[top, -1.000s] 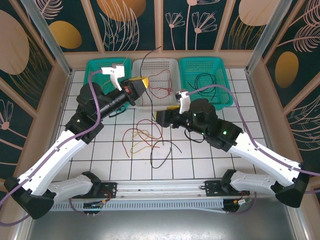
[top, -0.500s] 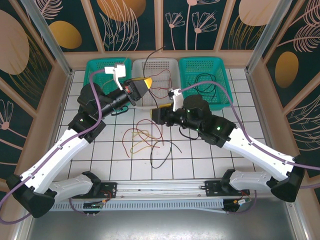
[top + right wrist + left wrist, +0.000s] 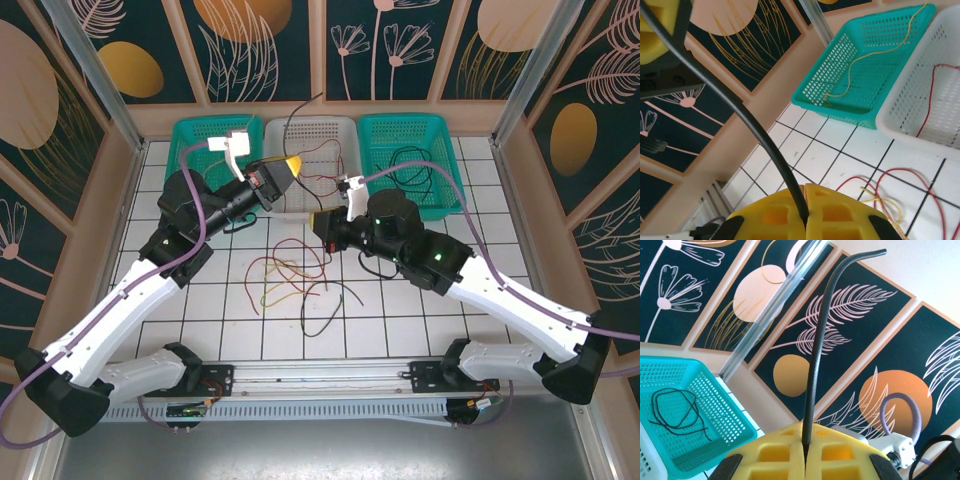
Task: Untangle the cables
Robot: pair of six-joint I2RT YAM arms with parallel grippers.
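One black cable (image 3: 812, 365) clamped at two points: left gripper (image 3: 289, 164) and right gripper (image 3: 321, 220) each pinched tight on it, raised near white basket (image 3: 310, 128). Red-yellow-black tangle (image 3: 290, 275) lies loose on tabletop (image 3: 400, 310) just in front. Likely risk: grippers pulling apart overtension short span, so cable slips pads or tail drags tangle.

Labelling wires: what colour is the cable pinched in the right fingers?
Black cable, clearest in right wrist view.

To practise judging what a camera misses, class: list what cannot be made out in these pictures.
Top view: which of the loose cables lies over which, too thin to tell.
Top view: inside the left-hand teal basket, mostly under the arm of the left gripper.
Right wrist view: those cables, cut off behind the right gripper.
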